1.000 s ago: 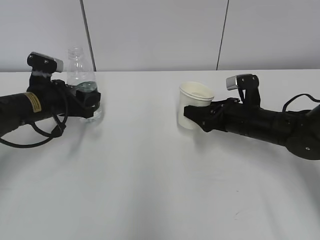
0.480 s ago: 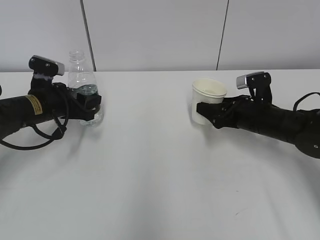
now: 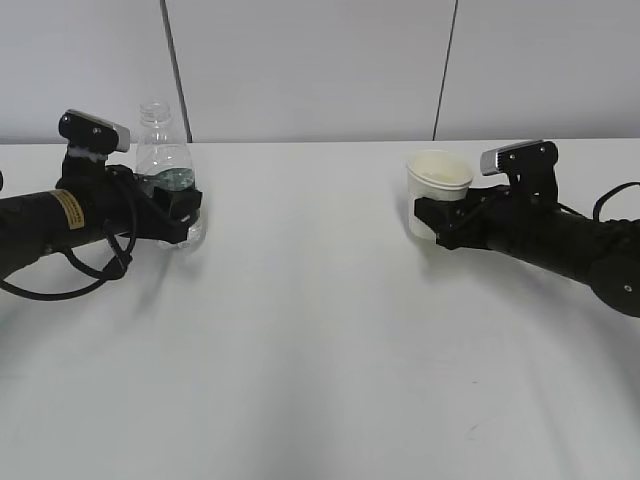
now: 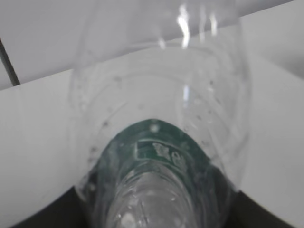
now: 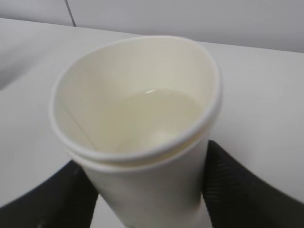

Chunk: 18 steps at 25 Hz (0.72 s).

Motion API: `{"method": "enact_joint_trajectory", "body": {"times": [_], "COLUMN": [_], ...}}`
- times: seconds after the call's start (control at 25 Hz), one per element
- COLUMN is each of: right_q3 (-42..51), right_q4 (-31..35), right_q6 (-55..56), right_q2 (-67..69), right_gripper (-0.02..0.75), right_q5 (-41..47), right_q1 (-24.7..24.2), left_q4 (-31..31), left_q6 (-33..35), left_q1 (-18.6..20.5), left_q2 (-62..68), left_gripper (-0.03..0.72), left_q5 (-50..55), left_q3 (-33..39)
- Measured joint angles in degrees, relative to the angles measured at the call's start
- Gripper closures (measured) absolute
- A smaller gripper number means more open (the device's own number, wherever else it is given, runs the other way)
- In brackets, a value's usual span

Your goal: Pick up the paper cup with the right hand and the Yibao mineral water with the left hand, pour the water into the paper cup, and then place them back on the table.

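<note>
Exterior, left hand (image 3: pixel 178 212): we see it low over the table (image 3: pixel 320 340) on the left side, its fingers clamped around the lower body of the bottle (image 3: pixel 163 160), which stands upright and uncapped.
Exterior, right hand (image 3: pixel 437 215): we see it on the right side, fingers clamped on the cup (image 3: pixel 437 192); the cup is upright, its base partly hidden behind the fingers, so we cannot tell whether it touches the table.
Exterior, spacing: we see bottle and cup well apart, with bare table between them.
Left wrist, bottle (image 4: pixel 161 142): we look along it from close up; the clear ribbed body and green label fill the frame, and dark finger edges show at both lower corners.
Right wrist, cup (image 5: pixel 137 128): we see it upright between two black fingers (image 5: pixel 237 185) pressed to its sides.
Right wrist, water (image 5: pixel 156 118): we see a shallow pool in the bottom of the cup.
</note>
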Motion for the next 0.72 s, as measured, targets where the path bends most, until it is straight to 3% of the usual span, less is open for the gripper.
{"method": "enact_joint_trajectory", "body": {"times": [0.72], "right_q3": [0.00], "right_q4": [10.20], "right_q6": [-4.45], "right_q2": [1.40], "right_gripper": [0.242], "right_q5": [0.00], "right_q1": [0.00], "left_q4": [-1.34], "left_q6": [0.06], "left_q1": [0.00], "left_q2": [0.00], "left_gripper": [0.351], "left_q5": [-0.82], "left_q3": [0.00]}}
